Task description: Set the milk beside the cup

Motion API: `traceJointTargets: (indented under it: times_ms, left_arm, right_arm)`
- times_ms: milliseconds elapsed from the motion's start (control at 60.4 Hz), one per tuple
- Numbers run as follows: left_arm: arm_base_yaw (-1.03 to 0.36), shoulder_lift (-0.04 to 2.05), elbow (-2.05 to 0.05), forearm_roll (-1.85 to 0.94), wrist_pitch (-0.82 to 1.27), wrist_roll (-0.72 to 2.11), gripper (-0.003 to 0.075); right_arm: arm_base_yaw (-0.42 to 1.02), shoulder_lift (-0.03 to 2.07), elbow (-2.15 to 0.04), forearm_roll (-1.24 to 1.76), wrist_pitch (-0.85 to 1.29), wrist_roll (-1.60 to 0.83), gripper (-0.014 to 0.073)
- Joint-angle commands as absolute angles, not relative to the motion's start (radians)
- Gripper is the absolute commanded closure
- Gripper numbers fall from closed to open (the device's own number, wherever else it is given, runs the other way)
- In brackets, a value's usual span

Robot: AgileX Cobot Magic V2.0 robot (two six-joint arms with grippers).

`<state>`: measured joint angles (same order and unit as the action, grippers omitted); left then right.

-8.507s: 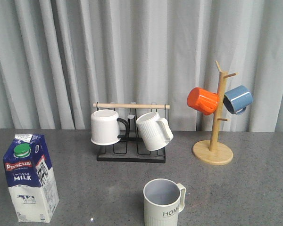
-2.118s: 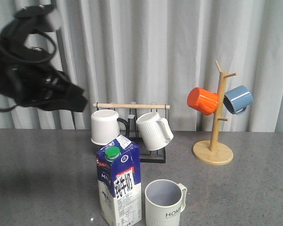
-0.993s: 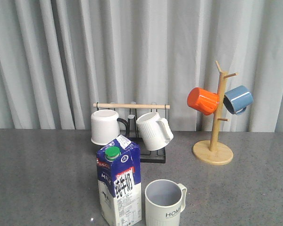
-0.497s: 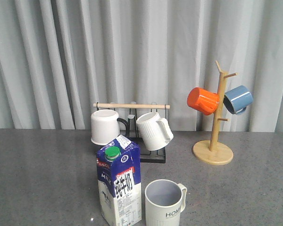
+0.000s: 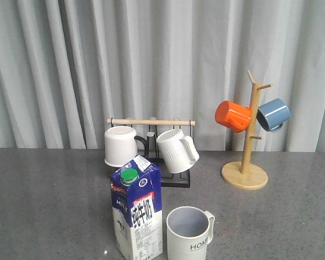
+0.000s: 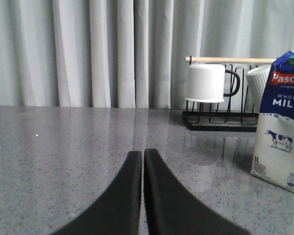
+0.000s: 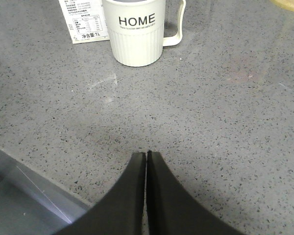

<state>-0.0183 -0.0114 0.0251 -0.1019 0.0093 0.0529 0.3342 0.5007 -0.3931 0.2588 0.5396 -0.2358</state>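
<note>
Near the front edge of the bench, the left gripper (image 6: 143, 152) hung well above bare grey stone with its two dark fingers pressed together and nothing between them. The right gripper (image 7: 146, 154) was the same, fingers touching along their length, empty, well above the speckled bench top (image 7: 225, 127). Neither arm showed in the front view.

Beyond the right gripper stood the cup (image 7: 135, 30), upright, "HOME" facing the wrist camera, its handle pointing toward the bench's right edge. Just beside it, on the side toward the left edge, stood the milk (image 5: 137, 214), upright with its green cap on, close to the cup though I could not tell whether they touched. Both sat near the middle of the front edge.

Farther back, a black wire rack (image 5: 150, 176) held two white mugs, and toward the back right a wooden mug tree (image 5: 248, 142) carried an orange mug and a blue one.
</note>
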Motion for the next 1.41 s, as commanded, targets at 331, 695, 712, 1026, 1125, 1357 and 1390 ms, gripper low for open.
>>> traceJointTargets:
  times_ms: [331, 695, 712, 1026, 1125, 1357, 1390]
  left_arm:
    - [-0.016, -0.014, 0.045, -0.083, -0.052, 0.018, 0.0728]
    - [-0.016, -0.014, 0.045, -0.026, -0.052, -0.031, 0.0728]
    - [-0.016, -0.014, 0.045, -0.026, -0.052, -0.031, 0.0728]
    - [-0.016, -0.014, 0.045, -0.026, -0.052, -0.031, 0.0728]
    - [-0.016, -0.014, 0.045, -0.026, -0.052, -0.031, 0.0728]
    - [-0.016, -0.014, 0.045, -0.026, -0.052, -0.031, 0.0728]
    - [-0.016, -0.014, 0.045, -0.026, -0.052, -0.031, 0.0728]
  right_arm:
    - [0.335, 0.505, -0.417, 0.266, 0.475, -0.237, 0.0599]
    - [0.335, 0.505, -0.417, 0.266, 0.475, -0.237, 0.0599]
    - [0.335, 0.505, -0.417, 0.266, 0.475, -0.237, 0.0599]
    - [0.335, 0.505, -0.417, 0.266, 0.475, -0.237, 0.0599]
    - [0.335, 0.505, -0.417, 0.266, 0.475, -0.237, 0.0599]
    - [0.335, 0.505, -0.417, 0.266, 0.475, -0.237, 0.0599]
    - [0.335, 0.505, -0.417, 0.266, 0.475, -0.237, 0.0599]
